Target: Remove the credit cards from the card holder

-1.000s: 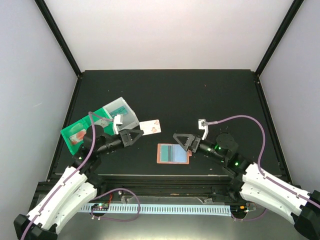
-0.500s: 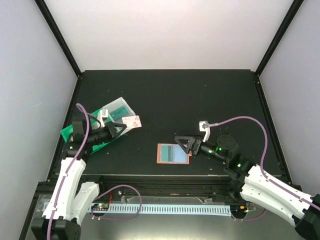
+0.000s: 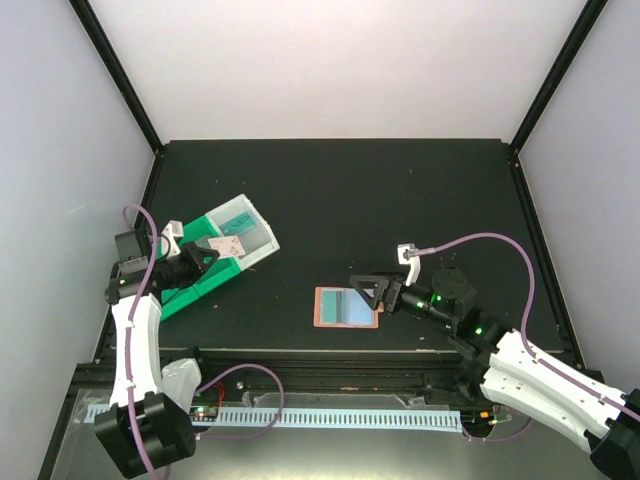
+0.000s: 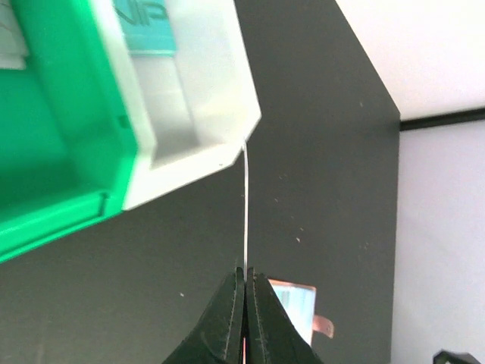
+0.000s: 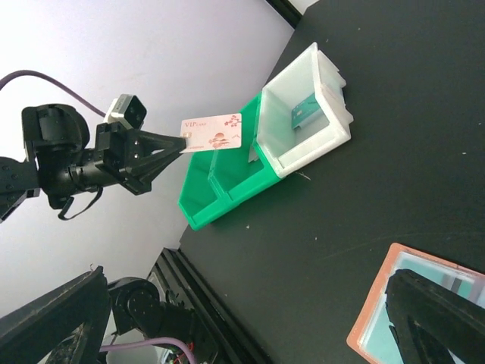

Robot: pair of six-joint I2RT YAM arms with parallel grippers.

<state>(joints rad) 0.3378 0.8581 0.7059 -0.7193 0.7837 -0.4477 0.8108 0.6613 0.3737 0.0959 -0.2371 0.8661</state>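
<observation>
Pale card point(image 5: 211, 133) with reddish marks, pinched thin in left claw point(image 3: 212, 249) above green-white tray point(image 3: 195, 283) by worktop point(image 3: 400, 190) left edge. Salmon holder point(image 3: 319, 308) lies open near the near edge, teal cards point(image 3: 350, 306) inside. Right claw point(image 3: 365, 288) wide, just beside it. Black worktop, white walls point(image 3: 340, 70).

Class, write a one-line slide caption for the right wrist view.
Left gripper holds a pale card by the green-and-white tray; open wallet in the foreground.
</observation>
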